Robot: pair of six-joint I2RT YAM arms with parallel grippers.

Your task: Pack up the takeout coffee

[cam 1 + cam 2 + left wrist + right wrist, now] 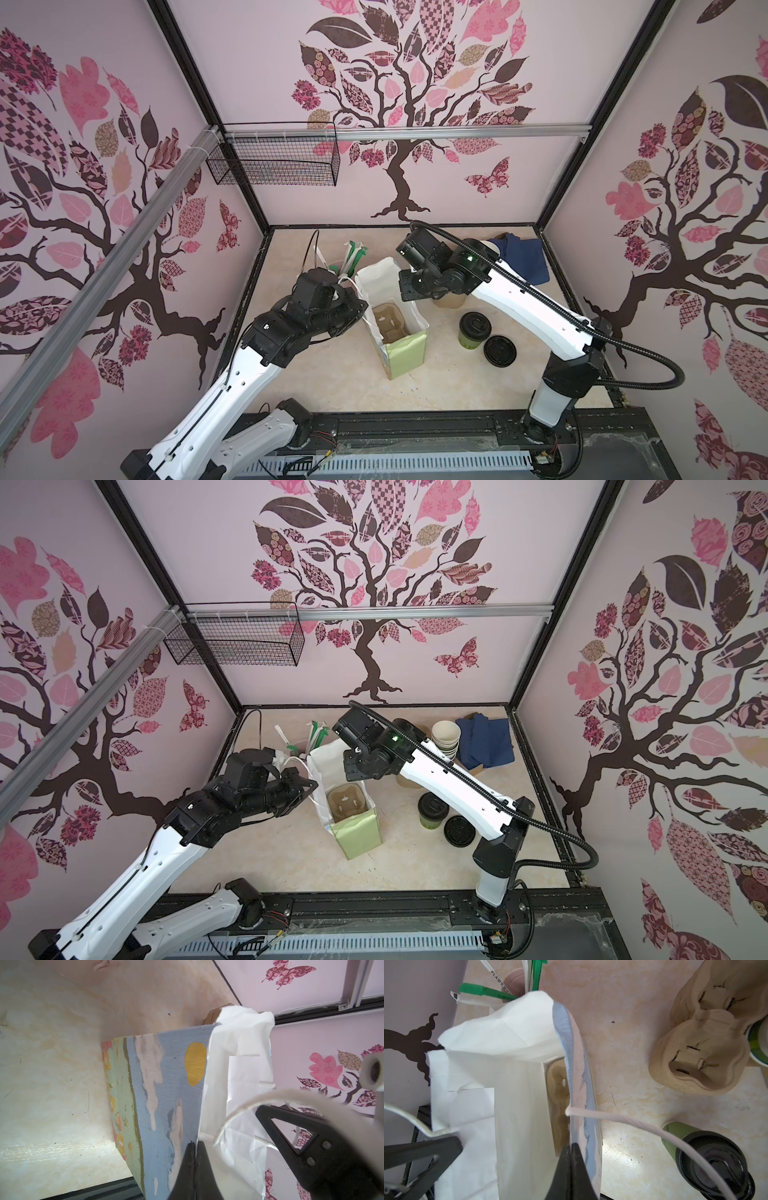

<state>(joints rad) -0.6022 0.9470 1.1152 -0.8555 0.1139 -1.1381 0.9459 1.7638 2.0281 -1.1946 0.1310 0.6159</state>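
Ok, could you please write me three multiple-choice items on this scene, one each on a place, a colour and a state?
1. Where is the takeout coffee?
A. inside the paper bag
B. nowhere in view
C. on the table beside the loose lid

2. What colour is its lid?
A. black
B. white
C. red

3. How is the left claw?
A. open above the coffee
B. shut on the paper bag's rim
C. holding the coffee

Key:
1 C: it stands outside the bag in both top views.
2 A: black lid on a green cup.
3 B: the left wrist view shows it pinching the bag's wall.
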